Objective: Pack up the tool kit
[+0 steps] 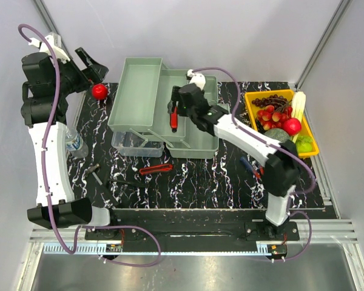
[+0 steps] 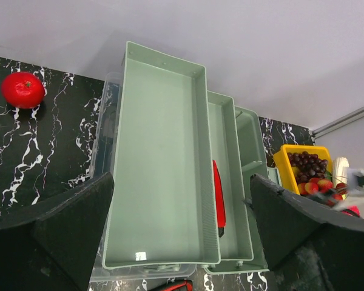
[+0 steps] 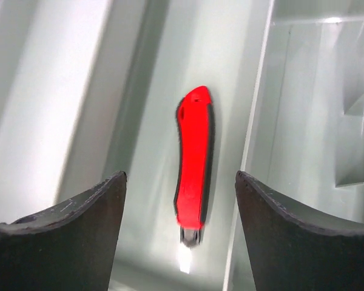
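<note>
At the far middle of the bench [image 1: 206, 176] stands the toolbox [image 1: 136, 91], pale grey-green, with its trays folded out side by side. In the narrow middle tray [image 2: 227, 182] lies a red-and-black knife-like tool [image 3: 193, 163], lengthwise and flat on the tray floor. The right end effector [image 3: 180, 176] hangs over that tool with its fingers [image 3: 79, 224] spread wide on either side, touching neither the tool nor the tray and holding nothing.

On the bench just before the toolbox's near side lies a red-handled tool [image 1: 156, 169], with a black tool [image 1: 124, 182] and a grey one [image 1: 92, 171] further toward the left edge. A blue-handled tool [image 1: 250, 167] lies toward the right edge, partly under the right arm.

The left end effector [image 2: 182, 180] is raised over the far left corner, wide apart and empty. Near it a red round fruit [image 1: 99, 91] sits on the bench. A water bottle [image 1: 76, 144] lies at the left edge, and a yellow tray [image 1: 255, 97] of fruit fills the far right corner.
</note>
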Robot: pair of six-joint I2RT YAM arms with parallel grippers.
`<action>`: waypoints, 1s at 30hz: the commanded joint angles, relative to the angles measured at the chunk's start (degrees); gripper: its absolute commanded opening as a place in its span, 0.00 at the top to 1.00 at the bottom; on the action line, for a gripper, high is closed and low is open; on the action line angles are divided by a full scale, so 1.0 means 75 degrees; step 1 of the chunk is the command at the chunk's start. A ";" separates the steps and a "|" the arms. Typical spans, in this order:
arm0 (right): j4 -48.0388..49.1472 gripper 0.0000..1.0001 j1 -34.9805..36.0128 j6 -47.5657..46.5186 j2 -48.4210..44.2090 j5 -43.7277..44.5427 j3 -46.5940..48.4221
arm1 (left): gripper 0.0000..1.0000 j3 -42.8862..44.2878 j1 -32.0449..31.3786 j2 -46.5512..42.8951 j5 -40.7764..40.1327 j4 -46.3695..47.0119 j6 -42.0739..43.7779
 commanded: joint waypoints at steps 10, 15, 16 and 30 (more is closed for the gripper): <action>0.0396 0.17 0.0134 -0.4039 -0.3002 -0.6670 -0.2605 | 0.01 0.0181 0.0041 0.0048 -0.0198 0.0201 -0.0076; 0.0125 0.17 0.1444 -0.5233 -0.2863 -0.5292 -0.3191 | 0.01 0.0111 0.0041 0.0036 -0.0163 0.0201 -0.0146; 0.0183 0.17 0.1633 -0.5351 -0.2746 -0.5045 -0.3309 | 0.01 0.0111 0.0041 0.0036 -0.0162 0.0201 -0.0146; 0.2348 0.13 0.2174 -0.5820 -0.0484 -0.3262 -0.3813 | 0.01 0.0064 0.0041 0.0153 -0.0045 0.0295 -0.0205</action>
